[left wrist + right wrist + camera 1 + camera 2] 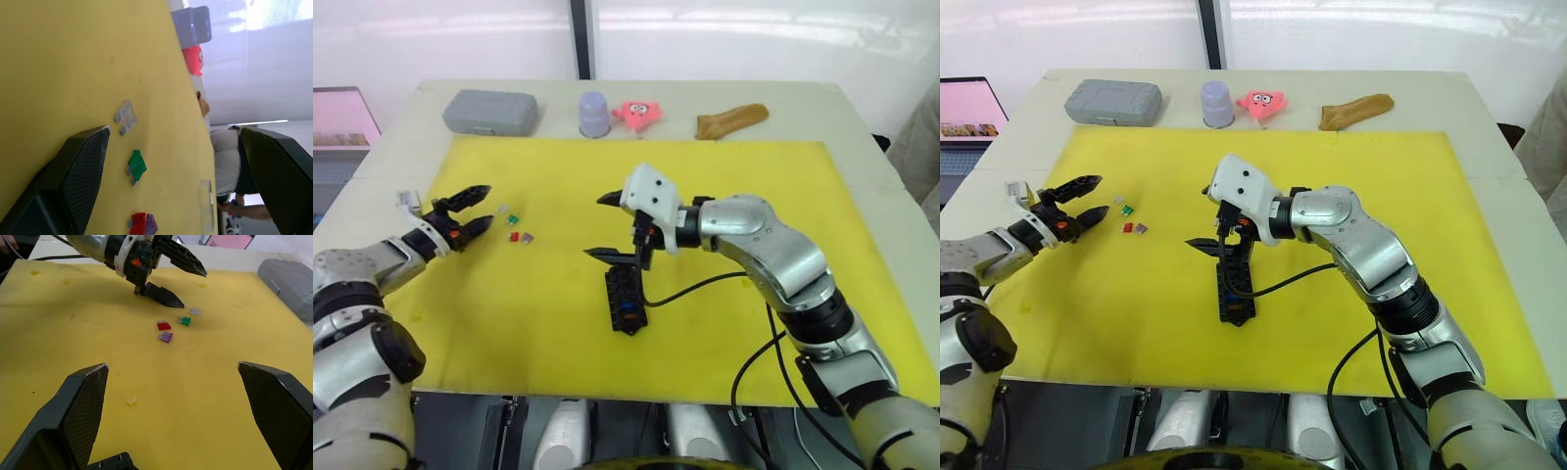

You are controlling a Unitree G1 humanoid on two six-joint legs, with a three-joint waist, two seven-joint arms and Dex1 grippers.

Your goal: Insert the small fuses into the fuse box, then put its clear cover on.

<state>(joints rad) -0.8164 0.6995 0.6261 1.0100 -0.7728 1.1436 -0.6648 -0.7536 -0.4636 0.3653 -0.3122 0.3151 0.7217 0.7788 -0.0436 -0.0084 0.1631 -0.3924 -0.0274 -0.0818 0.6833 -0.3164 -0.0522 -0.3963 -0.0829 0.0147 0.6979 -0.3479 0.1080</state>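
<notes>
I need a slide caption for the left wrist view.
Open left gripper hovering over small fuses on the yellow mat.

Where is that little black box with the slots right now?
The fuse box lies on the yellow mat near its front middle, just below the open right gripper, well to the right of the loose small fuses.

Black fuse box (pixel 626 299) flat on mat, four loose fuses (pixel 514 224) apart

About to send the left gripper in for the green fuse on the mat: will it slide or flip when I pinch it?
The green fuse lies flat on the yellow mat, so it probably won't roll. It looks tiny and light beside the open left gripper, so a finger brushing it would likely skid it. The grey fuse and red fuse lie close; expect nudging them.
</notes>
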